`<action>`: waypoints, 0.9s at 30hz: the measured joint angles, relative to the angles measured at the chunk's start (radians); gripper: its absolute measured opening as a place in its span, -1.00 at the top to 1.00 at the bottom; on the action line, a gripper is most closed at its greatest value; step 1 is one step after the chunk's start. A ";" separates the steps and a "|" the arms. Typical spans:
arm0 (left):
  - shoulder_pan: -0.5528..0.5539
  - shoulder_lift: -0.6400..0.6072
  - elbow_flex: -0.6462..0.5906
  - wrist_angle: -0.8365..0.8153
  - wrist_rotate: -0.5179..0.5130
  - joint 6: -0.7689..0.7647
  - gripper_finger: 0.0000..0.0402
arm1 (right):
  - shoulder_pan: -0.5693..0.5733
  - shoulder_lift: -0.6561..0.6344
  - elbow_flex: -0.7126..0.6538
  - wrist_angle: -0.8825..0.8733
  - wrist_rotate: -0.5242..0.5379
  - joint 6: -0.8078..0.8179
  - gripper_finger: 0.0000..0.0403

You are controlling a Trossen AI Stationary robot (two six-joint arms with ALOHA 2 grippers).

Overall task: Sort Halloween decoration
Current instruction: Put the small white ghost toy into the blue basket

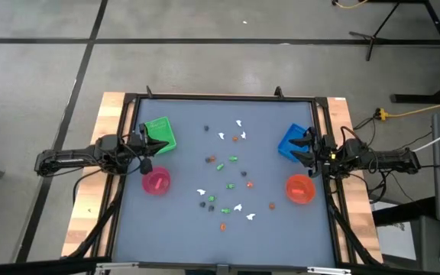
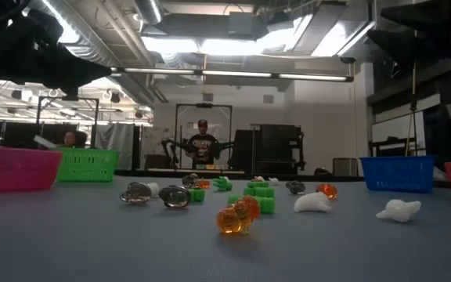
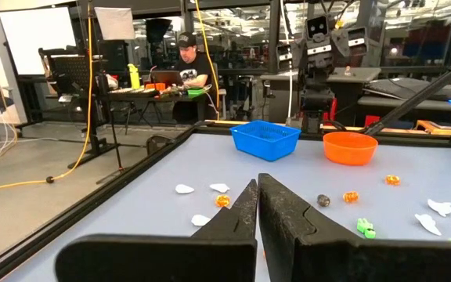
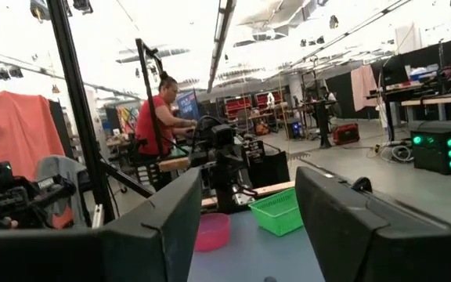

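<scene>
- Clearly, the left gripper (image 1: 145, 145) is seen with its fingers (image 3: 284, 215) pressed together, nothing held between them; it is raised at the left edge of the bench (image 1: 182, 221), between the green tray (image 1: 160, 134) and the pink bowl (image 1: 156, 181).
- The right gripper (image 1: 305, 147) is seen with its fingers (image 4: 343, 215) spread apart and empty, placed at the right edge beside the blue tray (image 1: 289, 140), with the orange bowl (image 1: 300, 189) near it.
- What lies inside the four containers cannot be told from these views.
- The Halloween decoration (image 1: 228, 174) is scattered over the middle of the bench, between the two pairs of containers: tiny white, orange, green and dark figures, none of them touched by either gripper.
- In the low view, a translucent orange figure (image 2: 237, 216) is nearest, with green pieces (image 2: 261, 197), white pieces (image 2: 398, 210) and shiny dark pieces (image 2: 174, 197) behind it.
</scene>
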State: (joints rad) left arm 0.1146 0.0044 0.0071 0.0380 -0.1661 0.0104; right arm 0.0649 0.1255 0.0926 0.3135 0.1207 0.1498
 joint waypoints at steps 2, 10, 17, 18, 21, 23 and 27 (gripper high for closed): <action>0.000 0.000 0.000 0.000 0.000 0.000 1.00 | 0.000 0.055 0.038 -0.001 0.018 -0.005 -0.04; 0.000 0.000 0.000 0.000 0.000 0.000 1.00 | 0.000 0.350 0.206 -0.004 0.271 -0.019 -0.04; 0.000 0.000 0.000 0.000 0.000 0.000 1.00 | -0.056 0.643 0.377 -0.120 0.494 0.038 -0.04; 0.000 0.000 0.000 0.000 0.000 0.000 1.00 | -0.078 0.682 0.404 -0.142 0.497 0.058 -0.04; 0.000 0.000 0.000 0.000 0.000 0.000 1.00 | -0.151 0.793 0.477 -0.221 0.472 0.114 -0.04; 0.000 0.000 0.000 0.000 0.000 0.000 1.00 | -0.205 0.870 0.523 -0.263 0.426 0.141 -0.04; 0.000 0.000 0.000 0.000 0.000 0.000 1.00 | -0.309 1.013 0.599 -0.296 0.316 0.163 -0.04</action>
State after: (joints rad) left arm 0.1150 0.0048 0.0073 0.0383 -0.1665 0.0101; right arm -0.2442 1.1383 0.6915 0.0177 0.4370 0.3129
